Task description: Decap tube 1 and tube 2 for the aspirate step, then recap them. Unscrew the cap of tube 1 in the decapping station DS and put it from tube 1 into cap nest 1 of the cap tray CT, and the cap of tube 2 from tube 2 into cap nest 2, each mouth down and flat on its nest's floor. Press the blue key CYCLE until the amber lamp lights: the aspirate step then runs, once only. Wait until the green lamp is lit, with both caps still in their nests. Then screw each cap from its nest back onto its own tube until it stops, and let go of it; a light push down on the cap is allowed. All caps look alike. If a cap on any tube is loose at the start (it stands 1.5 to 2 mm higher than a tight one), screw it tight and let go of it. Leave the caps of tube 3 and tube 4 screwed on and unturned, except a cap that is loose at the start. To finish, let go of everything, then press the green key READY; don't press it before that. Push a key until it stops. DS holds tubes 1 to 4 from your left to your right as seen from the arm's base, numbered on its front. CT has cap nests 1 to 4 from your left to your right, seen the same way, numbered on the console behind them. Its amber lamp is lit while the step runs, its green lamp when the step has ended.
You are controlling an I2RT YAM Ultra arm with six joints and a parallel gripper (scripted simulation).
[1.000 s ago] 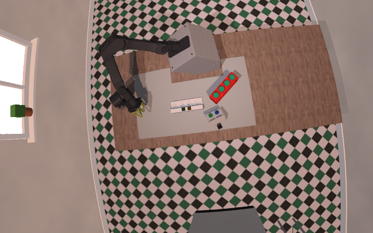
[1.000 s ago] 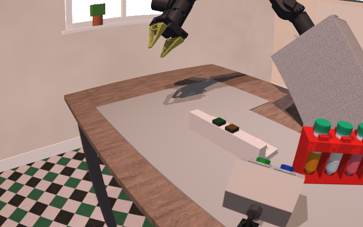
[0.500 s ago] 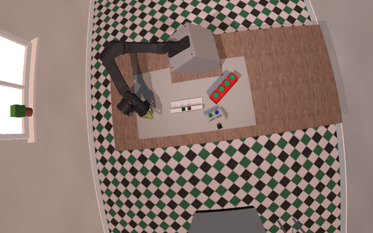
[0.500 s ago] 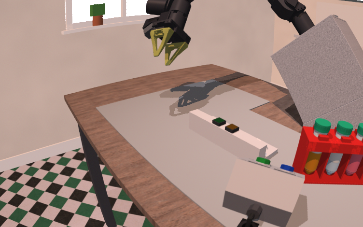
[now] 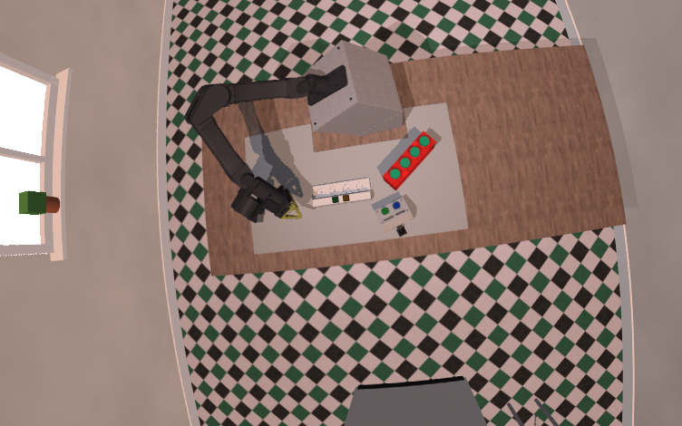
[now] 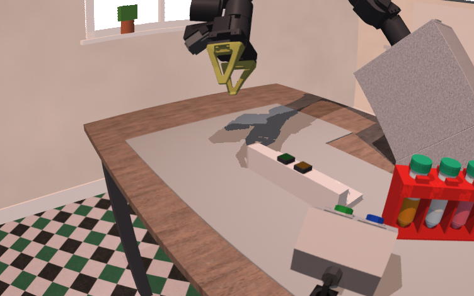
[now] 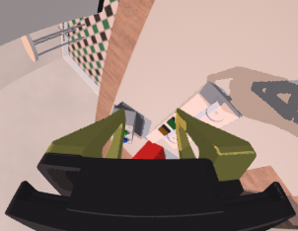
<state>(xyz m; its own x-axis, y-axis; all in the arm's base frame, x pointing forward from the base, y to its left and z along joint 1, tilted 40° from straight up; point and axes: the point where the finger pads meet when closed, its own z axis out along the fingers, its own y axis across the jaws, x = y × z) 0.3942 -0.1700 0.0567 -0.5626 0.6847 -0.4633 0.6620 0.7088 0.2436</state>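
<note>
Exterior view | my gripper (image 6: 233,88) hangs high above the mat (image 6: 195,165) | fingers half apart, gripping nothing | cap tray (image 6: 297,176) lies below, off to one side, well apart

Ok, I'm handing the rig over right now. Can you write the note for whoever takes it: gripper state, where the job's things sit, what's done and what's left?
Gripper: half open, holding nothing, raised above the mat near the left end of the cap tray.
Decapping station: all four green caps are on their tubes; tube 1's cap is untouched.
Cap tray: the nests face away from the exterior camera; the top view shows no green cap in them. Green lamp and amber lamp are both dark.
Key box: blue key and green key stand raised.
Done: nothing visible.
Left: everything, from uncapping tubes 1 and 2 to READY.
</note>
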